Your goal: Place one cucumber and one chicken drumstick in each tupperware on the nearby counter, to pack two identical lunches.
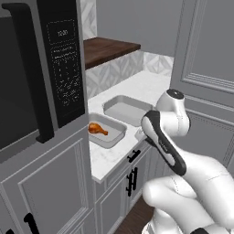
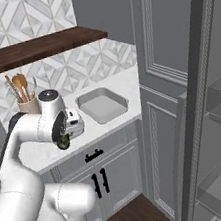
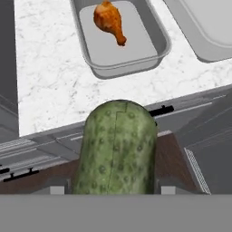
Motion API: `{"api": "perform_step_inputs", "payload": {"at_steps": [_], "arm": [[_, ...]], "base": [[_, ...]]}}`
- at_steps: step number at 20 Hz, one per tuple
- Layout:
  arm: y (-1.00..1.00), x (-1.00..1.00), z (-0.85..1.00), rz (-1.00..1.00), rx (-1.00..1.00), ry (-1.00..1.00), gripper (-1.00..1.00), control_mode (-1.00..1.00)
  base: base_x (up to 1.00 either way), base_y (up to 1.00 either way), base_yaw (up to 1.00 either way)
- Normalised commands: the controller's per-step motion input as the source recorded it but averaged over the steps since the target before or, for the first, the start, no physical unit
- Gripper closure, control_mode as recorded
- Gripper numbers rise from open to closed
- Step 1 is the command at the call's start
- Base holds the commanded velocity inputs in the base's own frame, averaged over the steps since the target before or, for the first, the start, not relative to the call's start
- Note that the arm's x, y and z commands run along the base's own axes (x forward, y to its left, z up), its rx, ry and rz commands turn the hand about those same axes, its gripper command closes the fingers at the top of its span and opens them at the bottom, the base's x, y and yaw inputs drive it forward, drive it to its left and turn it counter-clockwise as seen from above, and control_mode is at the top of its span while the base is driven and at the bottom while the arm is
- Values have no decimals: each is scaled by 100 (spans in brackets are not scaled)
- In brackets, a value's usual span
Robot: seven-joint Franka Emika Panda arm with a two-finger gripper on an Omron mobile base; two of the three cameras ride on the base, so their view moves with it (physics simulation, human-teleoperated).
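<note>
L base cam behind arm, fwd/down; R base cam opposite side, both share counter (image 1: 114, 155) w/ empty tupperware (image 2: 101, 105); hand cam looks down, close over counter edge.

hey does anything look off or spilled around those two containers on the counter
Nothing stands out. The near tupperware sits flat on the counter holding one chicken drumstick; the other tupperware sits beside it. The cucumber is in the end effector, short of the counter's edge.

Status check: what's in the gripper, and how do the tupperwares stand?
Gripper shut on cucumber. Near tupperware holds drumstick; far tupperware empty. Nothing blocking.
</note>
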Motion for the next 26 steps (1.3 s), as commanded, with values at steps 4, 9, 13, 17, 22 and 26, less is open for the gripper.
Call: {"api": "perform_step_inputs", "payload": {"at_steps": [4, 9, 13, 17, 22, 26], "arm": [[17, 100, 0, 22, 0, 0, 100, -100], [0, 100, -2, 8, 0, 0, 100, -100], [11, 100, -9, 11, 0, 0, 100, -100], [26, 80, -47, 4, -8, 0, 100, -100], [71, 23, -33, 0, -16, 4, 100, -100], [72, 22, -2, 2, -14, 5, 100, -100]], "base": [[0, 0, 0], [0, 0, 0], [0, 0, 0], [0, 0, 0], [0, 0, 0], [0, 0, 0]]}}
